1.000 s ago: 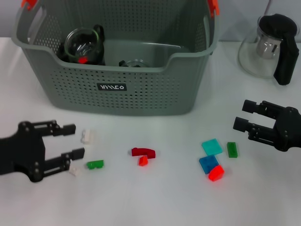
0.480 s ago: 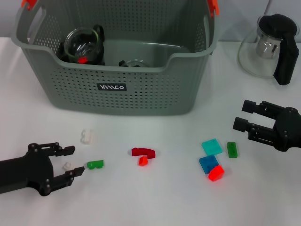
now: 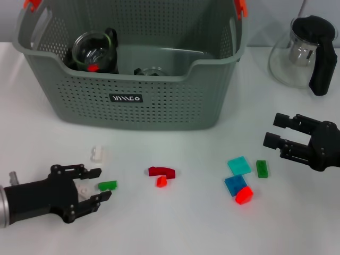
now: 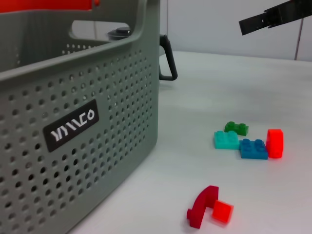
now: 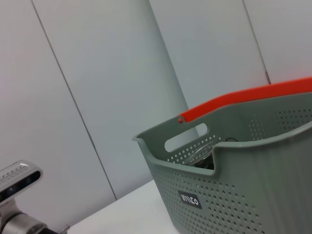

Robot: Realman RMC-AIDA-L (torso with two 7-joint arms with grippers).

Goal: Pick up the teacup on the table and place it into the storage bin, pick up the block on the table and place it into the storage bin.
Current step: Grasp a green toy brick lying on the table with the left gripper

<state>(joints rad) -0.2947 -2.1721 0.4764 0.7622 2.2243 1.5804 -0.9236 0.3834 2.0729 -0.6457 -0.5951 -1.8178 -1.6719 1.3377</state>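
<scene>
The grey-green storage bin [image 3: 164, 103] stands at the back, and its labelled wall [image 4: 73, 126] fills the left half of the left wrist view. Two glass teacups [image 3: 93, 51] [image 3: 152, 71] lie inside it. My left gripper [image 3: 102, 184] is open, low over the table at the front left. A green block [image 3: 107, 185] lies between its fingertips, and a white block [image 3: 83, 190] sits deeper between the fingers. My right gripper [image 3: 272, 130] hovers open at the right, above a cluster of teal [image 3: 239, 165], green [image 3: 262, 168], blue [image 3: 234, 184] and red [image 3: 244, 195] blocks.
A dark red arch block [image 3: 162, 171] and a small orange block [image 3: 161, 181] lie mid-table. Another white block [image 3: 98, 154] sits in front of the bin. A glass teapot [image 3: 303, 53] with a black handle stands at the back right.
My left gripper has moved down until its open fingers straddle the green block. The right gripper has not moved.
</scene>
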